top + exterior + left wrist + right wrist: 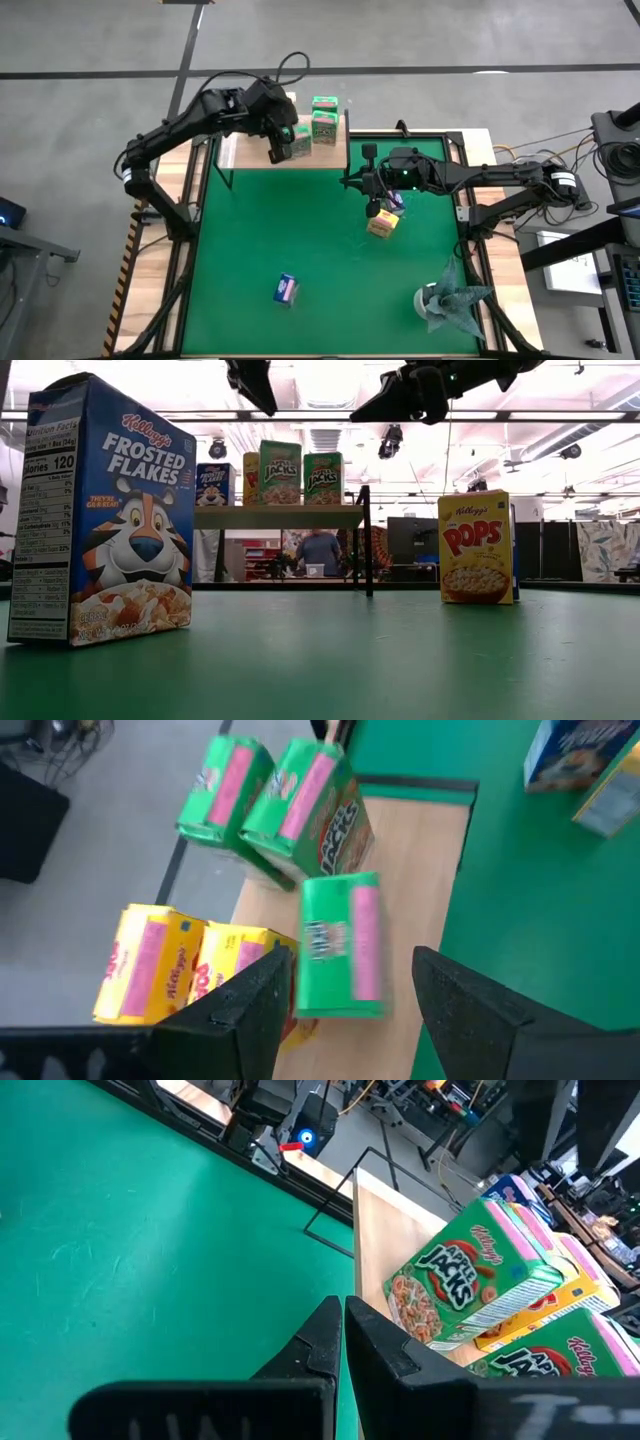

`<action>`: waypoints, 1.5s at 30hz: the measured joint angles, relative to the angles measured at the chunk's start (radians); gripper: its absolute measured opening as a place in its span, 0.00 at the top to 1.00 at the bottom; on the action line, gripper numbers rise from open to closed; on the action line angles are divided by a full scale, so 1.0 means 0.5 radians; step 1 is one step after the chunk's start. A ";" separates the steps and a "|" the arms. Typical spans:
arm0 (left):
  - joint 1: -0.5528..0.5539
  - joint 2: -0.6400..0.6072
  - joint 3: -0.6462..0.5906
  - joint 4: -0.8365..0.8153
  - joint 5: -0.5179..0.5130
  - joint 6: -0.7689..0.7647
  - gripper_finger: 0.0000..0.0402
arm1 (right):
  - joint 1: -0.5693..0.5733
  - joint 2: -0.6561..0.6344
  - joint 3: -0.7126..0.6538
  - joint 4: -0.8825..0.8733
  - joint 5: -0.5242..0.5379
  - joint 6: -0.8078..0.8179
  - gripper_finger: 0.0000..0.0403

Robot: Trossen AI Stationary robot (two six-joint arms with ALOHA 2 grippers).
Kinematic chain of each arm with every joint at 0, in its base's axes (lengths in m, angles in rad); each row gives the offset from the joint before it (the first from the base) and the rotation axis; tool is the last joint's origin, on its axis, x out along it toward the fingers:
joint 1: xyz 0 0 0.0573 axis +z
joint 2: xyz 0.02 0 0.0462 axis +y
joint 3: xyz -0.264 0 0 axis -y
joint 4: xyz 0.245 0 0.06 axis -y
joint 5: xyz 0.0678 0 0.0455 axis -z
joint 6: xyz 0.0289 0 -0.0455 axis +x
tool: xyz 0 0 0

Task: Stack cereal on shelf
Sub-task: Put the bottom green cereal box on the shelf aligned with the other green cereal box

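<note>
The left gripper (345, 995) hangs over the shelf (425, 870), fingers spread on both sides of a green box (340, 945) without clearly touching it. The right gripper (343, 1342) is pressed together, holding nothing, above the mat (300, 230) near a yellow box (383, 224).

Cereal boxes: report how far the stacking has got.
Done: green, yellow and blue cardboard boxes stand on the light wooden shelf. In hand: the left gripper hangs open over a green box there; the right gripper is shut, empty. Left: a yellow Pops box and two blue boxes on the green mat.
</note>
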 joint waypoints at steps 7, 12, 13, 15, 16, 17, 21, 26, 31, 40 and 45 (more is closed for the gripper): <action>-0.140 -0.303 -0.455 0.371 0.002 -0.002 0.58 | 0.000 0.046 0.000 0.107 -0.020 0.068 0.98; -0.194 -0.702 -1.134 0.923 -0.030 -0.002 0.66 | -0.010 0.093 0.000 0.236 -0.017 0.128 0.98; -0.196 -0.784 -1.262 1.020 -0.045 -0.007 0.67 | -0.012 0.106 0.002 0.299 -0.017 0.142 0.98; -0.195 -0.932 -1.490 1.223 -0.056 -0.006 0.69 | -0.030 0.127 0.054 0.343 0.001 0.199 0.98; -0.195 -1.001 -1.587 1.322 -0.056 0.009 0.70 | -0.040 0.145 0.110 0.341 0.008 0.246 0.98; -0.192 -1.075 -1.680 1.430 -0.055 0.027 0.71 | -0.049 0.162 0.174 0.335 0.020 0.301 0.98; -0.190 -1.302 -1.966 1.663 -0.056 0.177 0.73 | -0.069 0.284 0.453 0.165 0.070 0.435 0.98; -0.187 -1.498 -2.268 1.942 -0.056 0.290 0.76 | -0.089 0.562 0.835 -0.062 0.214 0.422 0.98; -0.186 -1.594 -2.477 2.081 -0.056 0.398 0.77 | -0.191 0.851 1.314 -0.442 0.266 0.405 0.98; -0.177 -1.637 -2.546 2.156 -0.056 0.396 0.78 | -0.393 1.315 2.085 -1.097 0.264 0.310 0.98; -0.177 -1.630 -2.547 2.162 -0.056 0.383 0.78 | -0.420 1.459 2.315 -1.411 0.265 0.277 0.98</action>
